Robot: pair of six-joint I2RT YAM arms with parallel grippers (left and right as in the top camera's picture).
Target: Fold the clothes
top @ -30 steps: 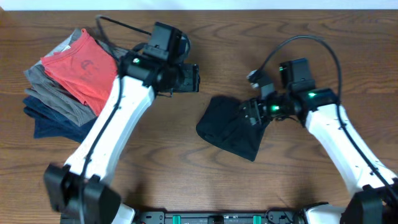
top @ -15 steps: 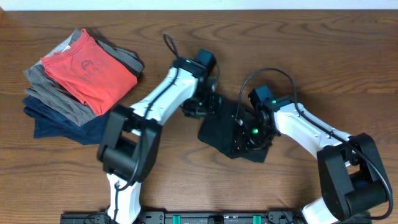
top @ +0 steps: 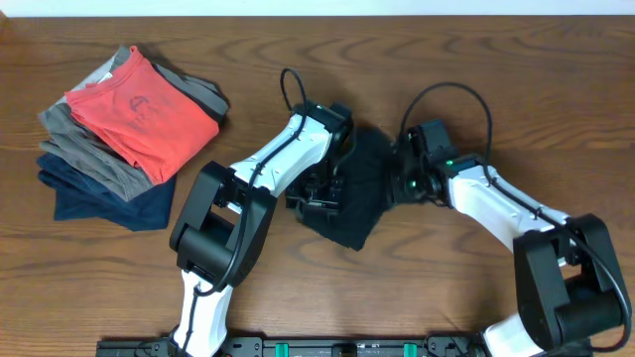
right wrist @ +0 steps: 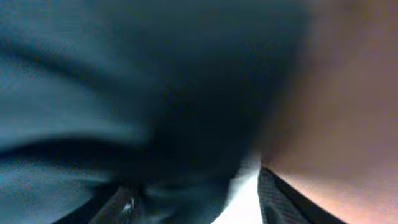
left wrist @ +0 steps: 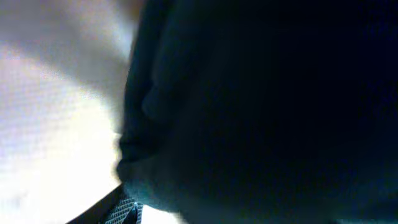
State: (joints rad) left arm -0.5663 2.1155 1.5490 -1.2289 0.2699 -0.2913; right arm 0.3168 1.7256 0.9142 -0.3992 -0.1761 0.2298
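Your two arms flanked the black shirt, which lay bunched mid-surface, well apart from the folded stack at far left. Your left end effector sat at its left edge and your right end effector at its right. Dark blur filled both wrist views, but both grippers were part open. Your best move looked to be pinching single layers at opposite edges, then drawing the shirt flat before any fold.

a: what is seen up close?
b: blurred dark shirt is spread over most of the frame.
a: and at the right?
b: brown table is shown. two fingers are seen apart at the bottom, cloth between them.
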